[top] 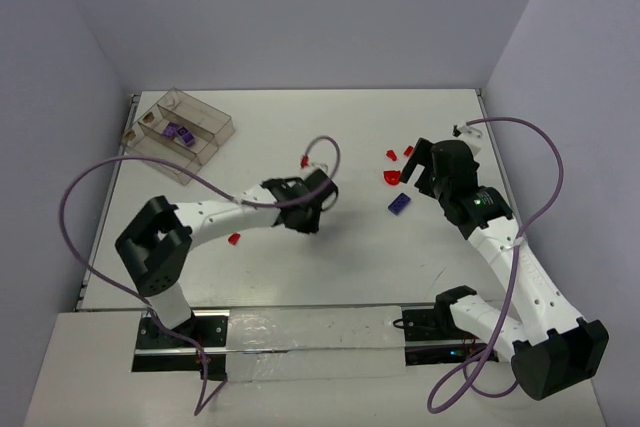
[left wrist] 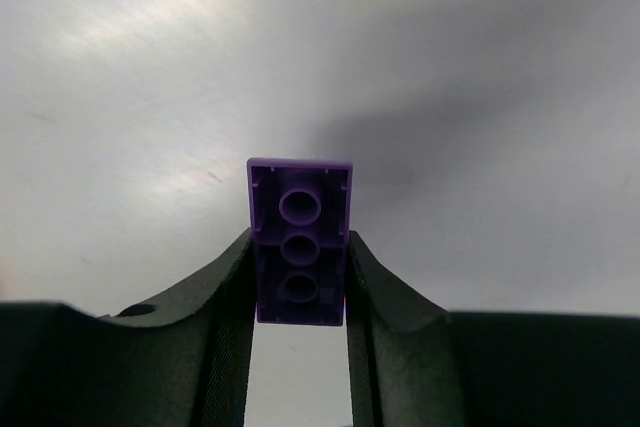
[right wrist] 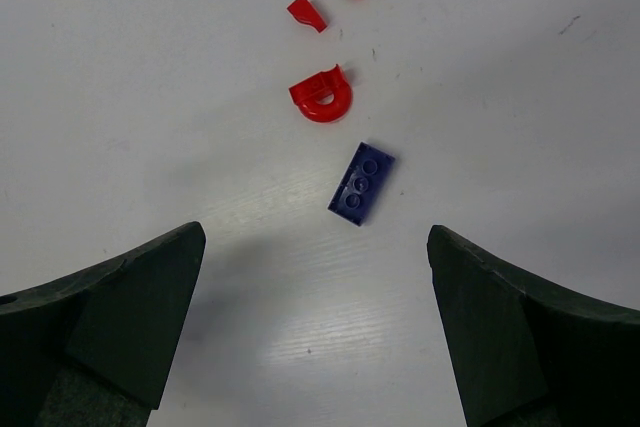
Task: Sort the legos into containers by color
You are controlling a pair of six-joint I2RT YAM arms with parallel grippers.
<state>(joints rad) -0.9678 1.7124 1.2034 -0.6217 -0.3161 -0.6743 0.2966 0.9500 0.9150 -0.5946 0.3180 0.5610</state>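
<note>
Left claw (left wrist: 299, 247) pinching purple lego (left wrist: 299, 197), hollow underside showing, right claw (right wrist: 315, 235) spread wide.

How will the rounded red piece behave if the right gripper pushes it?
The rounded red piece lies flat on the table, so it probably slides, not rolls. Glossy plastic: likely stiff and slippery. Tiny beside the right gripper, so probably light.

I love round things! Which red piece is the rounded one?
The curved red piece, lying closest to the loose purple brick; the other red pieces are small and straight-edged.
</note>
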